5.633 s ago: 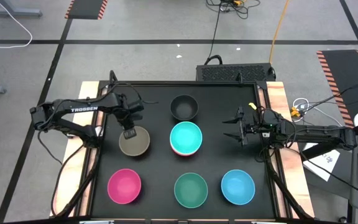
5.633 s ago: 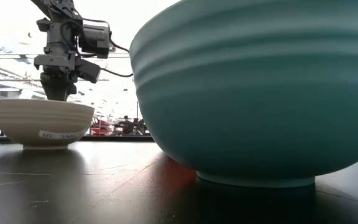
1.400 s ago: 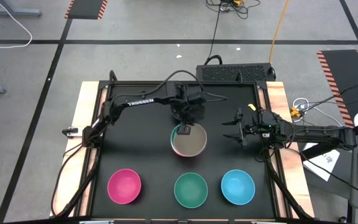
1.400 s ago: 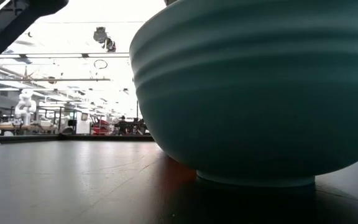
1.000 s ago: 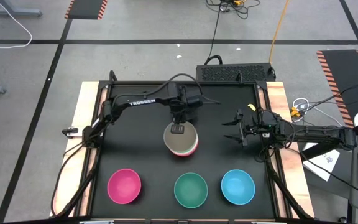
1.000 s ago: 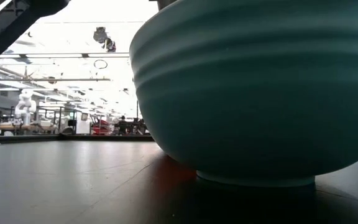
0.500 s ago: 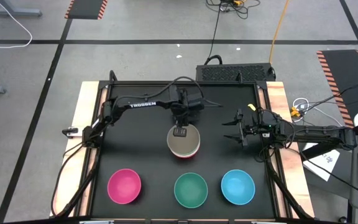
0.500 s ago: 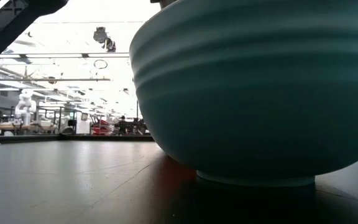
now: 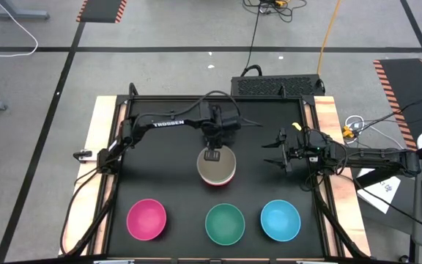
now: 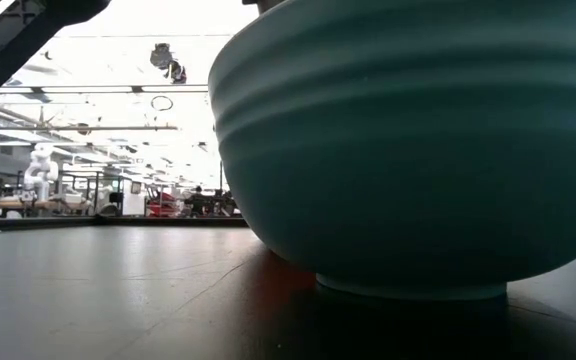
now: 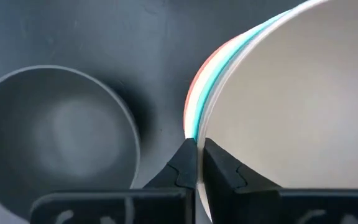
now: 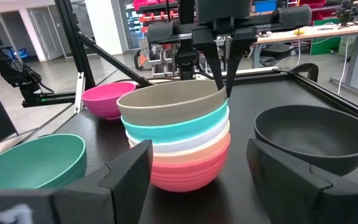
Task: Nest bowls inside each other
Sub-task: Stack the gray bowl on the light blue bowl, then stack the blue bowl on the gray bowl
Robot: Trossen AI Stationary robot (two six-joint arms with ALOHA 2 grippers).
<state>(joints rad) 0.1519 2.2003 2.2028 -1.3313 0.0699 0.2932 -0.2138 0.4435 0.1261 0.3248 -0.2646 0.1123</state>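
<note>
A stack of bowls (image 9: 217,169) stands mid-table: red at the bottom, then peach, white and teal, with the olive-tan bowl (image 12: 173,102) on top. My left gripper (image 9: 212,154) points down at the stack's far rim, shut on the olive-tan bowl. The black bowl (image 12: 316,137) rests on its base just beyond the stack. The magenta (image 9: 146,218), green (image 9: 225,224) and blue (image 9: 280,220) bowls stand in a row along the near edge. My right gripper (image 9: 273,152) waits open to the right of the stack, holding nothing. My left gripper holds the olive-tan bowl by its rim (image 11: 209,121) on the far side. One finger (image 11: 222,171) is inside the bowl and the other outside. The fingers come from above, pointing down. The bowl sits upright, nested in the teal bowl (image 12: 166,127) below it.
In the low view, the green bowl (image 10: 408,150) fills the right half. Bare black tabletop (image 9: 152,169) lies left of the stack. A raised frame (image 9: 108,176) edges the table.
My left gripper has carried the olive-tan bowl a little toward the table's right edge. The bowl hung off-centre to the left of the stack and now sits centred on it, covering the teal bowl.
</note>
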